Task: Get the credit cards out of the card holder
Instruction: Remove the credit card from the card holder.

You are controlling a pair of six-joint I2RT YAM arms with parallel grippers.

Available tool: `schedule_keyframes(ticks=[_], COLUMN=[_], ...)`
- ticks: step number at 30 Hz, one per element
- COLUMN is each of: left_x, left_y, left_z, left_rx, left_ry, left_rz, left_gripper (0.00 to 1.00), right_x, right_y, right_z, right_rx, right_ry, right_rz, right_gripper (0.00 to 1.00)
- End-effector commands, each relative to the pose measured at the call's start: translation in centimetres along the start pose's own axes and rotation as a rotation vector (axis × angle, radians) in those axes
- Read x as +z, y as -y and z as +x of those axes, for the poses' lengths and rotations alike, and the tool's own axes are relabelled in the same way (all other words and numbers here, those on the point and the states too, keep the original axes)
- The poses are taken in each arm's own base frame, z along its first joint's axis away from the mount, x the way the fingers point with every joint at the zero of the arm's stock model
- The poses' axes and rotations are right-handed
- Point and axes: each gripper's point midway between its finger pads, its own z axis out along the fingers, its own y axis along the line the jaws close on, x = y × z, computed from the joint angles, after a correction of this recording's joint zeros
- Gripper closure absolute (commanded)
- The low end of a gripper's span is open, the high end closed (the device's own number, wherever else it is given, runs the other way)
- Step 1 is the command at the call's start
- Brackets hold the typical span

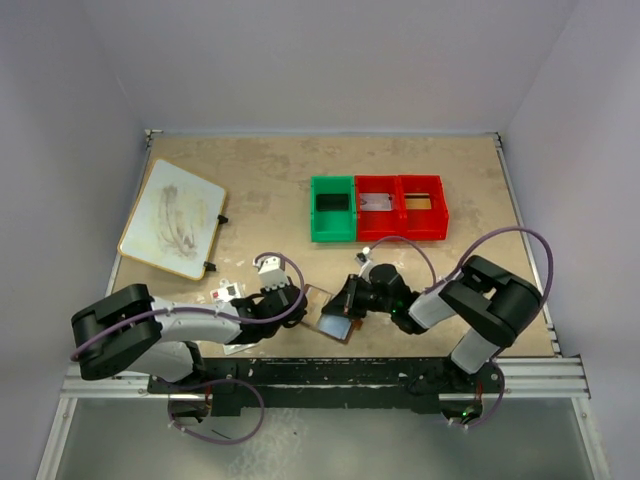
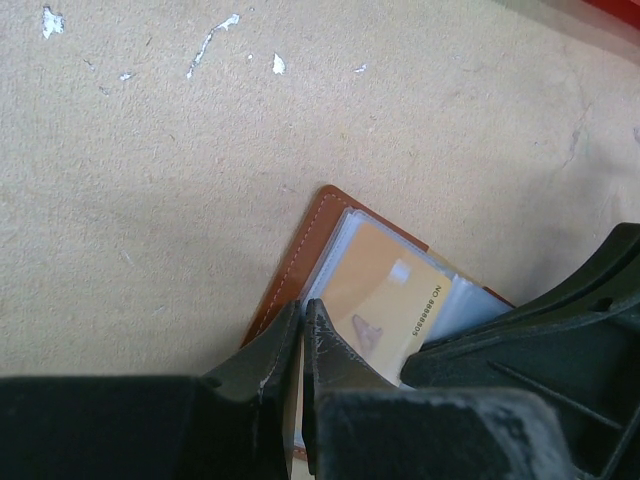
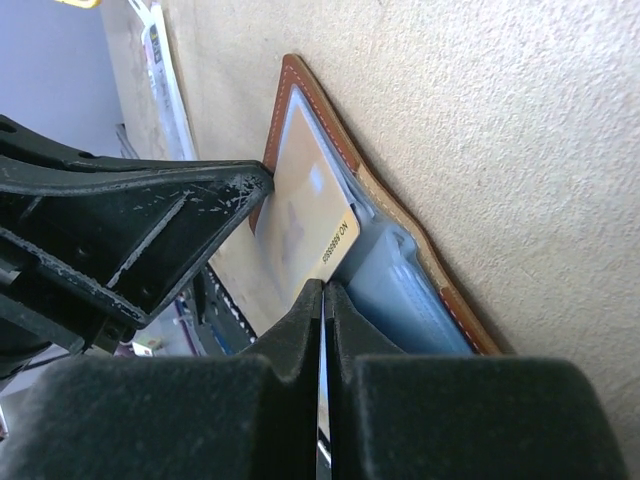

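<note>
The card holder (image 1: pixel 335 320), brown leather with bluish-grey inner pockets (image 3: pixel 400 290), lies open on the table between both arms. My left gripper (image 2: pixel 302 318) is shut on its near leather edge (image 2: pixel 290 260). A golden tan credit card (image 2: pixel 385 300), printed with a number, sticks partway out of a clear pocket. My right gripper (image 3: pixel 323 290) is shut on that card's (image 3: pixel 305 200) outer end, just off the pockets. In the top view the left gripper (image 1: pixel 305 300) and right gripper (image 1: pixel 350 305) meet over the card holder. No silvery card is plain to see in it.
A green bin (image 1: pixel 332 208) and two joined red bins (image 1: pixel 400 205) stand at the back centre. A pale board (image 1: pixel 172 218) lies at the back left. A small clear packet with a red mark (image 1: pixel 225 293) sits left of my left wrist.
</note>
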Motion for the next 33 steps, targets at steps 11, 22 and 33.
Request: schedule_keyframes(ticks=[11,22,33], left_x=[-0.4,-0.4,-0.6], left_y=[-4.9,-4.5,-3.6], left_z=[3.1,3.1,3.1], left_rx=[0.132,0.131,0.134], left_ry=[-0.118,-0.123,-0.124], left_rz=[-0.150,-0.132,-0.109], left_gripper=[1.00,1.00,1.00], right_x=[-1.6,-2.3,-1.7], right_y=[0.8,0.6,2.4], right_z=[-1.3,-3.6,-2.2], right_rx=[-0.013,-0.171,-0.309], right_ry=[0.089,0.130,0.059], right_rz=[0.122,0.244,0.507], right_gripper=[1.00,0.90,0.71])
